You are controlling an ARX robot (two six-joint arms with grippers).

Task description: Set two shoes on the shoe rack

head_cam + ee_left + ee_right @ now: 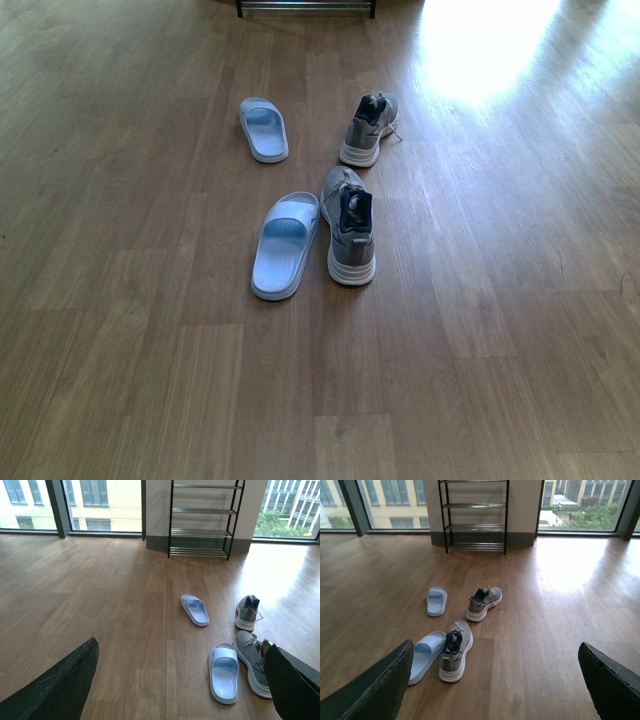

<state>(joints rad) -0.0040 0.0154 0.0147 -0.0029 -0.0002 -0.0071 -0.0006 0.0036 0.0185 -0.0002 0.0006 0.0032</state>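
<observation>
I count four shoes on the wooden floor [120, 300]: two grey sneakers and two pale blue slides. The near sneaker [350, 235] lies just beside the near slide [285, 245]. The far sneaker [370, 130] and far slide [264, 128] lie further on, apart from each other. One shoe rack [475, 527] stands against the wall [522, 505] between windows [395, 500], well beyond the shoes, with floor boards running up to it. My left gripper [178, 645] and right gripper [495, 646] both gape wide, grasping nothing.

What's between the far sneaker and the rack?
Nothing: only bare floor separates the far sneaker from the rack, clearest in the right wrist view.
</observation>
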